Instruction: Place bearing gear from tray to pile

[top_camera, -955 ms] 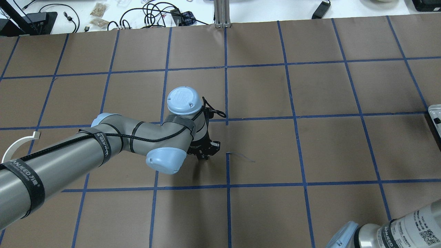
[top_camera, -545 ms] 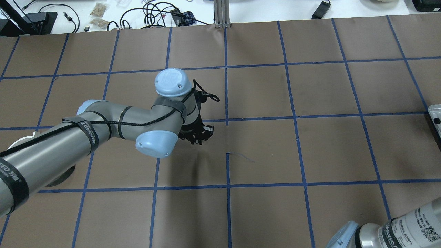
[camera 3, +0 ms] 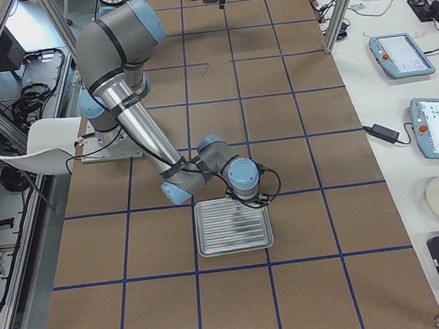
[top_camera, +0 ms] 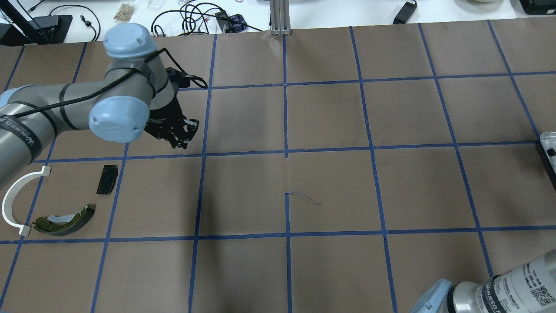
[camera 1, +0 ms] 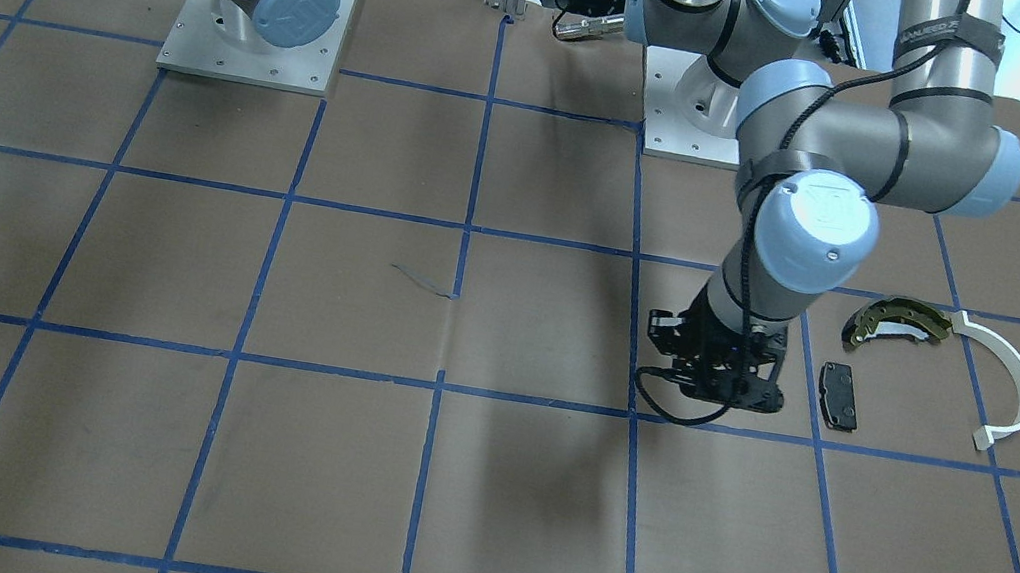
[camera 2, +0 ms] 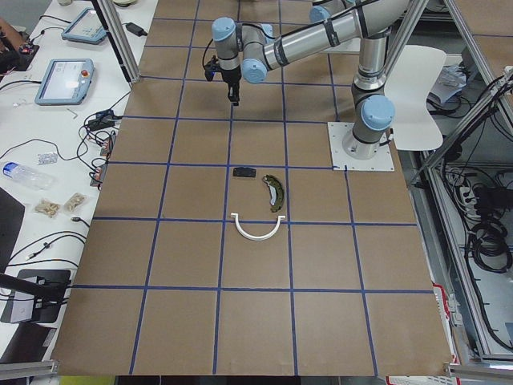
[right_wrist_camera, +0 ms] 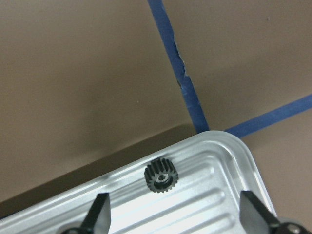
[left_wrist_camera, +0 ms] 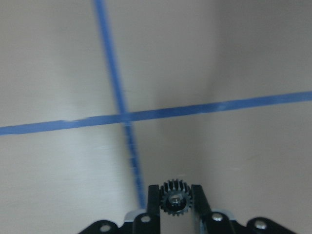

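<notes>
My left gripper (left_wrist_camera: 175, 197) is shut on a small black toothed bearing gear (left_wrist_camera: 175, 201) and holds it above the brown paper. In the overhead view the left gripper (top_camera: 179, 141) is beyond and to the right of the pile: black pad (top_camera: 107, 179), olive-gold brake shoe (top_camera: 65, 219), white arc strip (top_camera: 13, 195). My right gripper (right_wrist_camera: 173, 202) is open over the corner of the silvery ribbed tray (right_wrist_camera: 214, 185), where a second black gear (right_wrist_camera: 161, 176) lies. The tray also shows in the exterior right view (camera 3: 234, 226).
Blue tape lines divide the brown paper into squares. Only an edge of the tray (top_camera: 548, 148) shows at the overhead view's right border. Cables and small items lie on the white bench (top_camera: 195, 17) beyond the table's far edge.
My left arm has swung left and away from the table's centre toward the pile. The pad, brake shoe and arc strip, earlier covered by the arm, now show.
</notes>
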`<state>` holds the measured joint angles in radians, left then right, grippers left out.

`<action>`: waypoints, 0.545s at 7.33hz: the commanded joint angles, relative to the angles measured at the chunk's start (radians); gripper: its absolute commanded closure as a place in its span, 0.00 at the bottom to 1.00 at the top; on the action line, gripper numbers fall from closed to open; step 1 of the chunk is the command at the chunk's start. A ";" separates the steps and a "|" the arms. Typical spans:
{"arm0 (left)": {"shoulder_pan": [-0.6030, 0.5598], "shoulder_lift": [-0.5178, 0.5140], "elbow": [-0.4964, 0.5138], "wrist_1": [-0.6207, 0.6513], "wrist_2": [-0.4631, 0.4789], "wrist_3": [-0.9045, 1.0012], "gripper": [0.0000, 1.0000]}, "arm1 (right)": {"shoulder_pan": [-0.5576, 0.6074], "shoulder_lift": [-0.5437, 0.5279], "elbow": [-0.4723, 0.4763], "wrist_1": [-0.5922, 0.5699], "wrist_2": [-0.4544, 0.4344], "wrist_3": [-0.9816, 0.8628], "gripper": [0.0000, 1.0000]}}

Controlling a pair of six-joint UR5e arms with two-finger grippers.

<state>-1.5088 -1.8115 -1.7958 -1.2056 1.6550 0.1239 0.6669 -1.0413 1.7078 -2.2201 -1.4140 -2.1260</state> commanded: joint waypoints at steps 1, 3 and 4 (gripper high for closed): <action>0.180 0.024 0.000 -0.018 0.052 0.085 1.00 | 0.003 -0.002 0.001 0.025 0.004 0.005 0.13; 0.373 0.009 -0.029 -0.035 0.069 0.176 1.00 | 0.005 -0.002 0.003 0.025 0.003 0.008 0.14; 0.451 -0.003 -0.065 0.000 0.063 0.286 1.00 | 0.007 -0.002 0.001 0.023 0.000 0.009 0.22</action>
<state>-1.1669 -1.8017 -1.8248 -1.2293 1.7194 0.2989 0.6718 -1.0426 1.7096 -2.1964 -1.4119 -2.1190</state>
